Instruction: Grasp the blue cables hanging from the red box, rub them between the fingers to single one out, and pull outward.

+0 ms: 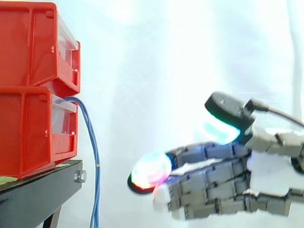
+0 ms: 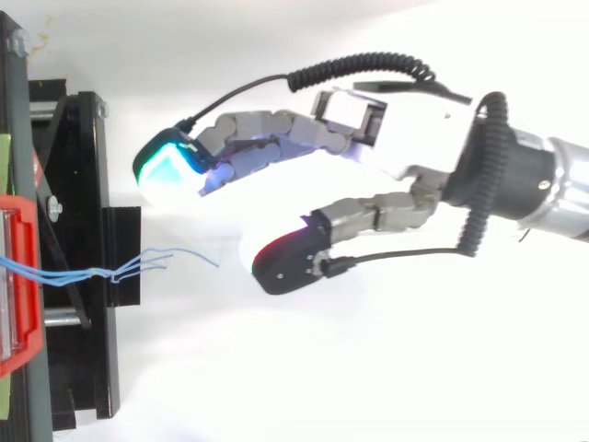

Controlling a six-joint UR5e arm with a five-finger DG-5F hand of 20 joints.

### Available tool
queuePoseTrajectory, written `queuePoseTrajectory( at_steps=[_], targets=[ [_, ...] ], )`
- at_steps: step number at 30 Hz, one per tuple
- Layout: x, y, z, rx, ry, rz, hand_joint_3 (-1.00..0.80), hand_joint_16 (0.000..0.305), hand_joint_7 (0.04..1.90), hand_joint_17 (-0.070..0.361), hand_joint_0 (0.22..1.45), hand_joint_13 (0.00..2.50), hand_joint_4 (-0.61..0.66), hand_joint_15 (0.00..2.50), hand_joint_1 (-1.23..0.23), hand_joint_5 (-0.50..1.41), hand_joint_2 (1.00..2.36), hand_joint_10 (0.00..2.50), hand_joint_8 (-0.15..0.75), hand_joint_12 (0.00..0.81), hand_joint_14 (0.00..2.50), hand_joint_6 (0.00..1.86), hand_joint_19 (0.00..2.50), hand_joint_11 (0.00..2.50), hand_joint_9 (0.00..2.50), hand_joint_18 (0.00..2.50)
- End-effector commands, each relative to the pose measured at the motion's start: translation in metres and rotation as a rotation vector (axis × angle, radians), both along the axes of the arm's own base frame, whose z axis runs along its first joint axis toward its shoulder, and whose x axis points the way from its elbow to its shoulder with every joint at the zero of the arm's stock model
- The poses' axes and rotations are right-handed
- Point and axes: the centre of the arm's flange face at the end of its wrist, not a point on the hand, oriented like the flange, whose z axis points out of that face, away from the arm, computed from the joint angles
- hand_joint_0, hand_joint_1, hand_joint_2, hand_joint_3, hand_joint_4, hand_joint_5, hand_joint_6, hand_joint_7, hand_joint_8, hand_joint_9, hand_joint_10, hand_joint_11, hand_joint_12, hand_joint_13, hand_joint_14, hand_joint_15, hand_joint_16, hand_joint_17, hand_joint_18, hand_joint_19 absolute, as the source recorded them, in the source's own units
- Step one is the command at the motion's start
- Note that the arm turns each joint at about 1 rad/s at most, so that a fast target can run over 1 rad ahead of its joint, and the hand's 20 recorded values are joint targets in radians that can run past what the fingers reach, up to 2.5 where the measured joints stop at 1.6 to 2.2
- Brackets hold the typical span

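Thin blue cables point(image 1: 91, 156) come out of the lower red box point(image 1: 35, 130) and hang down past the black stand point(image 1: 38, 190). From above, the blue cables point(image 2: 138, 267) fan out into loose ends to the right of the red box point(image 2: 20, 276). My hand point(image 2: 405, 152) is to the right of the cables, apart from them, with nothing between thumb and fingers. Its fingers point(image 1: 204, 166) reach straight toward the cables, and the thumb point(image 1: 228, 116) stands apart above them. The hand is open.
A second red box point(image 1: 33, 42) is stacked on the lower one. The black stand's frame point(image 2: 83, 230) runs along the left edge in the top view. A white curtain lies behind everything.
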Motion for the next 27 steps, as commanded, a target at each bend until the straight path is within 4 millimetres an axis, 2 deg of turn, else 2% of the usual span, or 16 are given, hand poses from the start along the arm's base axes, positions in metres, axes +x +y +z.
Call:
queuePoseTrajectory(
  at_steps=[1, 2, 10, 13, 14, 17, 27],
  targets=[
    [0.016, 0.003, -0.023, 0.024, -0.003, 0.005, -0.49, 0.043, 0.76, 0.096, 0.50, 0.45, 0.25, 0.24, -0.54, -0.20, 1.00, 0.00, 0.284, 0.347, 0.01, 0.50, 0.22, 0.13, 0.51, 0.27],
    [0.026, 0.005, -0.025, 0.051, -0.012, 0.024, -0.49, 0.043, 0.76, 0.096, 0.50, 0.45, 0.25, 0.23, -0.54, -0.20, 1.00, 0.00, 0.285, 0.347, 0.01, 0.50, 0.22, 0.14, 0.52, 0.27],
    [0.035, 0.008, -0.013, 0.016, -0.020, 0.025, -0.49, 0.042, 0.77, 0.095, 0.50, 0.47, 0.26, 0.24, -0.53, -0.20, 1.00, 0.00, 0.286, 0.347, 0.01, 0.50, 0.23, 0.14, 0.53, 0.28],
    [0.039, 0.008, -0.022, 0.000, -0.017, 0.022, -0.49, 0.042, 0.77, 0.096, 0.50, 0.48, 0.26, 0.25, -0.53, -0.20, 1.00, 0.00, 0.287, 0.349, 0.01, 0.50, 0.24, 0.14, 0.54, 0.28],
    [0.051, 0.011, -0.036, 0.002, -0.028, 0.027, -0.49, 0.042, 0.77, 0.096, 0.50, 0.48, 0.26, 0.25, -0.53, -0.20, 1.00, 0.00, 0.286, 0.350, 0.01, 0.50, 0.24, 0.14, 0.54, 0.28],
    [0.060, 0.014, -0.043, 0.015, -0.041, 0.035, -0.48, 0.042, 0.77, 0.095, 0.50, 0.49, 0.26, 0.26, -0.53, -0.19, 1.00, 0.00, 0.287, 0.351, 0.01, 0.50, 0.26, 0.15, 0.54, 0.29],
    [0.066, 0.032, -0.037, 0.017, -0.046, 0.066, -0.48, 0.042, 0.80, 0.094, 0.51, 0.61, 0.28, 0.35, -0.53, -0.17, 1.00, 0.01, 0.292, 0.356, 0.01, 0.50, 0.33, 0.27, 0.68, 0.36]
  ],
)
